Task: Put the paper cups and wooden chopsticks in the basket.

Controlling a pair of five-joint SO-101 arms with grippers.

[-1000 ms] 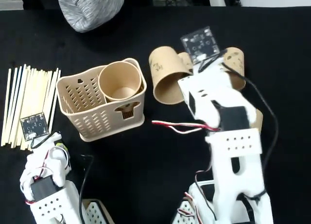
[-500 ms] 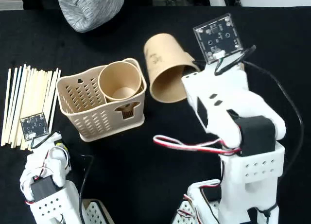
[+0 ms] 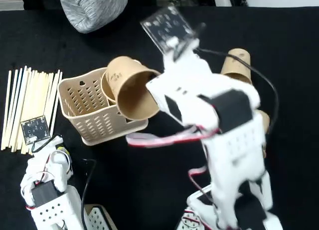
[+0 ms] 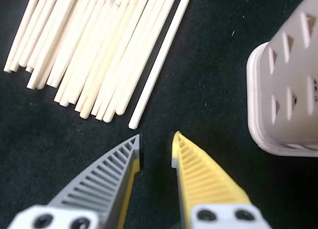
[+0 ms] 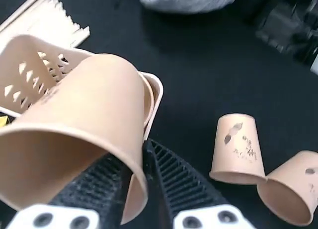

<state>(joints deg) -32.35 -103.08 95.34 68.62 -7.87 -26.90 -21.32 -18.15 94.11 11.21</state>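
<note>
My right gripper (image 5: 144,157) is shut on the rim of a tan paper cup (image 3: 130,92), pinching the cup wall (image 5: 79,119) between its black fingers. The cup is tilted on its side, held above the right end of the beige slotted basket (image 3: 94,115). Another paper cup (image 3: 106,84) stands inside the basket (image 5: 22,72). Two more cups (image 5: 236,144) (image 5: 295,189) lie on the black table. Wooden chopsticks (image 3: 30,103) lie in a row left of the basket. My left gripper (image 4: 156,137) hovers just short of the chopstick ends (image 4: 99,50), slightly open, with nothing between its fingers.
A grey cloth bundle (image 3: 92,8) sits at the table's far edge. One lying cup (image 3: 237,64) is right of the right arm, another partly hidden behind it (image 3: 264,121). The left arm (image 3: 45,175) stands at the front left; the basket wall (image 4: 288,90) is close beside its gripper.
The right arm has swung left, carrying the cup from near the other lying cups to above the basket's right end. The left arm has not moved.
</note>
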